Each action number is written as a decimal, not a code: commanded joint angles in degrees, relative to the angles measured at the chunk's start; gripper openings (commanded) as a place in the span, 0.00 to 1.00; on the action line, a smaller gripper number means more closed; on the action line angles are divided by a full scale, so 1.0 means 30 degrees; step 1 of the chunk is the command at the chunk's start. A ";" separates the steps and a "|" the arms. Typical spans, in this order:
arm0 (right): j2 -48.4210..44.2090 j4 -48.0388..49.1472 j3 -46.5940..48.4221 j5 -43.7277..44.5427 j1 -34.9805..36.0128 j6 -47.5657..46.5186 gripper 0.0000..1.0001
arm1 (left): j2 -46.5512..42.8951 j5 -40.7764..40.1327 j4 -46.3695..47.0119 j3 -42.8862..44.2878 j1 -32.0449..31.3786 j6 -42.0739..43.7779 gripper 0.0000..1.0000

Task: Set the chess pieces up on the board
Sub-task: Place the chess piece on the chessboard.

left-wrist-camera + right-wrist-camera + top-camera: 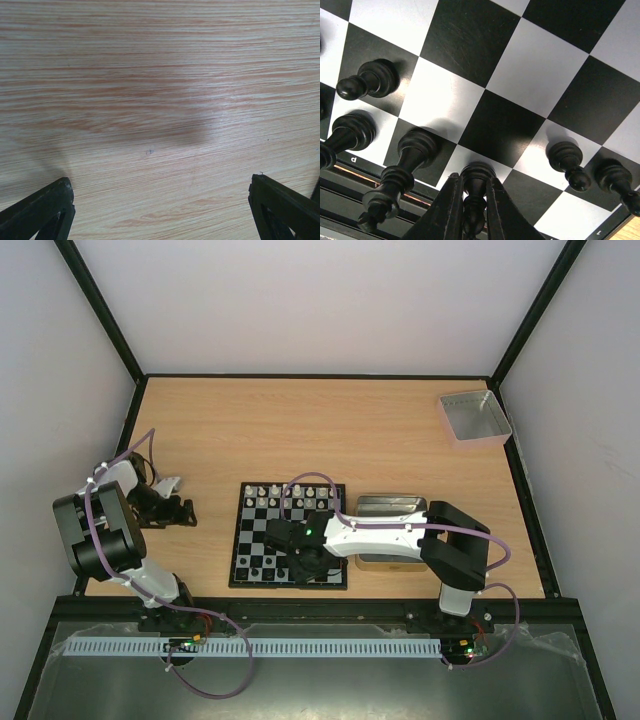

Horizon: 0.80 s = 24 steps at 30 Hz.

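Resting at the left of the top view, the left tool [178,512] lay on bare worktop [330,430] well apart from the board [250,565]. Its fingers [45,210] were spread wide with nothing between them, and I judged it parked there to leave the board free for the other arm. At the centre of that view the board carried a row of white pieces [275,495] along its far edge. The right tool [288,540] reached in from the right and hung over the near half, hiding the squares below it. Its own camera supplied what the overhead picture could not. At the bottom middle of that frame the two fingers [447,205] were clamped on a black piece [477,172], upright at the board's edge row, with other black pieces [415,150] standing on squares to its left and right. The grip from above looked chosen to keep so small a figure upright while it was seated; whether its base touched the square I could not tell. Right of the board a metal tin [385,504] sat half under the arm, and a tray [475,420] lay at the upper right. Neither wrist camera showed either of them.
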 commanded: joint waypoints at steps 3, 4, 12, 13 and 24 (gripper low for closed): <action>0.0029 -0.0393 0.0323 0.0028 0.0126 -0.0089 0.10 | 0.0023 0.0008 -0.0278 -0.0161 -0.0053 -0.0017 0.95; 0.0071 -0.0461 0.0343 0.0138 0.0126 -0.0100 0.11 | 0.0052 0.0021 -0.0302 -0.0153 -0.0051 -0.0017 0.95; 0.0211 -0.0777 0.0569 0.0426 0.0126 -0.0111 0.26 | 0.0118 0.0080 -0.0291 -0.0164 -0.0063 0.0012 0.95; 0.0223 -0.0802 0.0612 0.0447 0.0126 -0.0151 0.26 | 0.0115 0.0081 -0.0307 -0.0165 -0.0078 -0.0002 0.95; 0.0376 -0.1500 0.1434 0.1418 0.0096 -0.0287 0.26 | 0.0056 0.0050 -0.0305 -0.0150 -0.0080 -0.0017 0.95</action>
